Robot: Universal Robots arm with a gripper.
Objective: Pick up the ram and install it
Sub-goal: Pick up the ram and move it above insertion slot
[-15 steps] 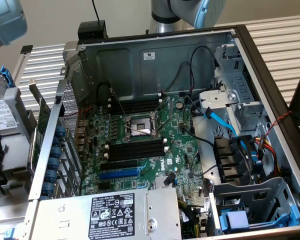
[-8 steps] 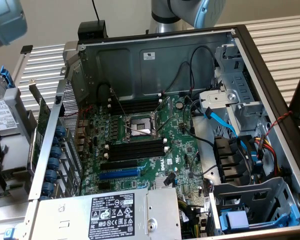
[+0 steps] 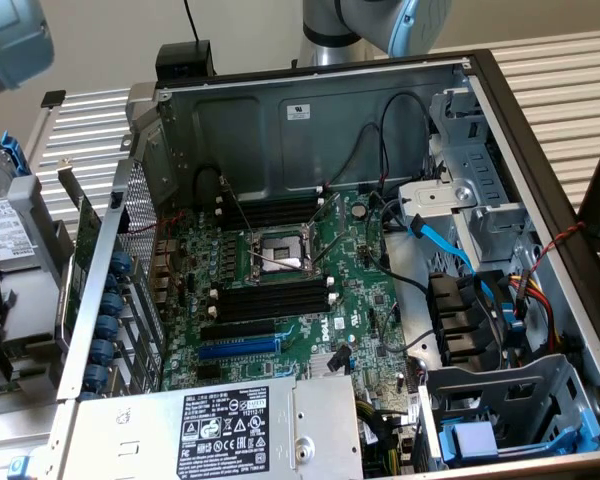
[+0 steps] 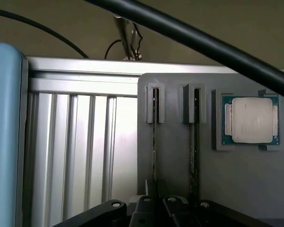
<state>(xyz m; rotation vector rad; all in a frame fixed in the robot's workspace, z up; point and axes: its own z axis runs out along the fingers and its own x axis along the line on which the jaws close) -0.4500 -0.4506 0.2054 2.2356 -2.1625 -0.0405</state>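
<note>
While the ram [image 4: 154, 142] stands on edge in its grey holder [image 4: 175, 163], the stick farther from the processor [image 4: 250, 119], my hand [image 4: 157, 197] looks pinched together on it. Nothing's lifted yet, and the motherboard's black slots [image 3: 273, 301] look empty, so installation remains.

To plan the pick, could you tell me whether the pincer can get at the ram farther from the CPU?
Probably yes: the pincer sits right at that ram, which stands on edge in the grey holder, with nothing between them.
</note>
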